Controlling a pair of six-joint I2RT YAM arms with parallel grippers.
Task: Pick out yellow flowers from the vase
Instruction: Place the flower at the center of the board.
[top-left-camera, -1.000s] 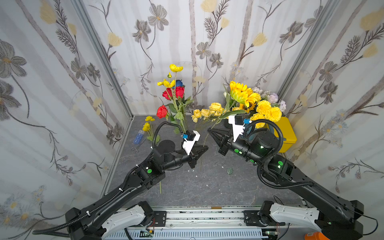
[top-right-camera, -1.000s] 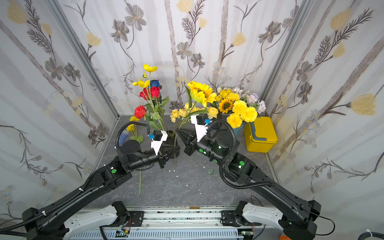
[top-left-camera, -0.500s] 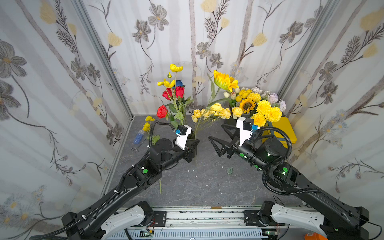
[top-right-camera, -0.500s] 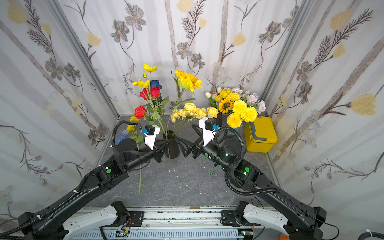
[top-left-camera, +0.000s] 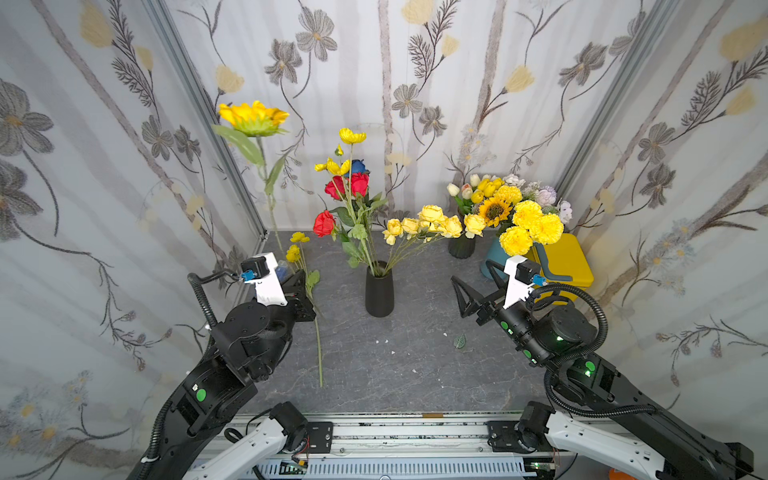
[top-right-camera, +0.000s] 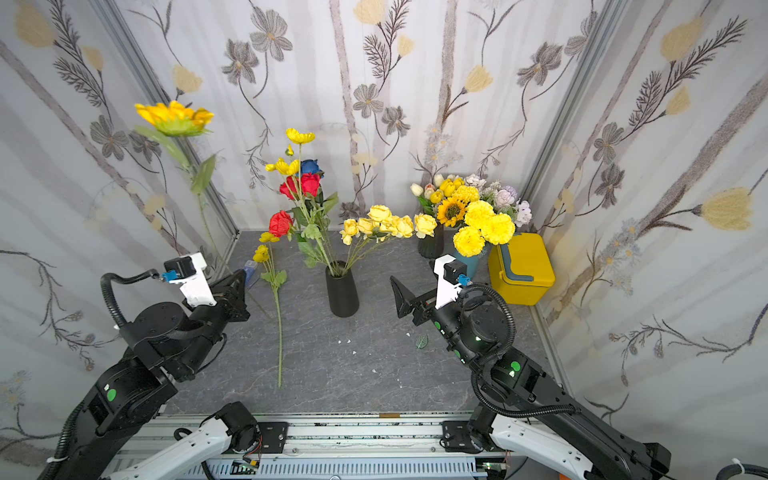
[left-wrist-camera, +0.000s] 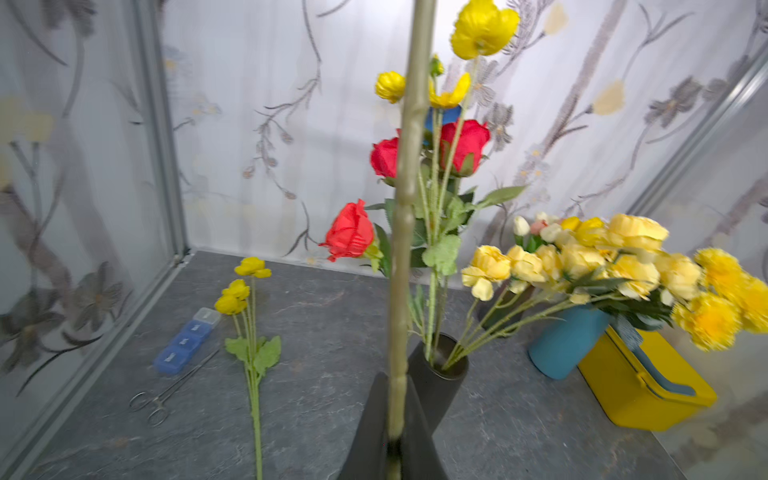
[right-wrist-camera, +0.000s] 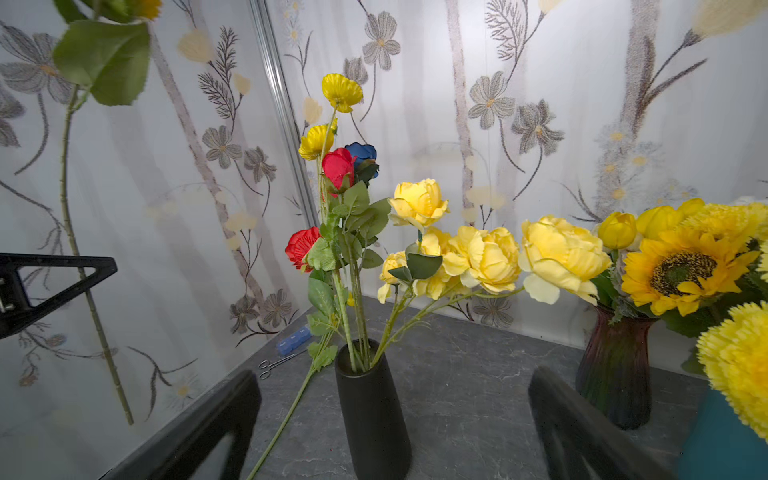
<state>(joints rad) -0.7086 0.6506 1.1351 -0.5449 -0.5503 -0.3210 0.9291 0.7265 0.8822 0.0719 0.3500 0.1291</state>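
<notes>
My left pincer (left-wrist-camera: 395, 376) clamped on the tall sunflower (top-left-camera: 253, 116) stem — bloom high, out of the black vase (top-left-camera: 379, 291); my right pincer (right-wrist-camera: 390, 378) spread wide, empty

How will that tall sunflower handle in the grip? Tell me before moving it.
Likely top-heavy: the sunflower carries its head far above the left end effector, shut low on its stem. That stem looks thick and runs nearly straight, so probably stiff, though it may sway.
</notes>
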